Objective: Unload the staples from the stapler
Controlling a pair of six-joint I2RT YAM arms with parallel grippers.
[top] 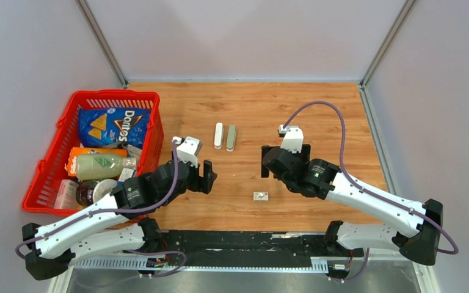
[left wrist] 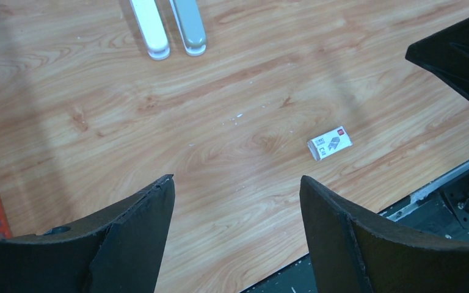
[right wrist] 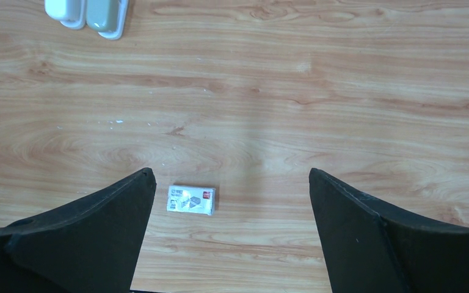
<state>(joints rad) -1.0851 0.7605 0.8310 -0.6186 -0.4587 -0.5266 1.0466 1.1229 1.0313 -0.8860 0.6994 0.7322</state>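
Two staplers lie side by side at the table's far middle: a white stapler and a grey-green stapler, both closed. No staples show. My left gripper hovers open over bare wood, near and left of the staplers. My right gripper is open too, to their near right, with nothing between its fingers.
A small whitish printed packet lies near the front edge between the arms. A red basket at the left holds a blue chip bag, a bottle and other goods. Grey walls close in the table.
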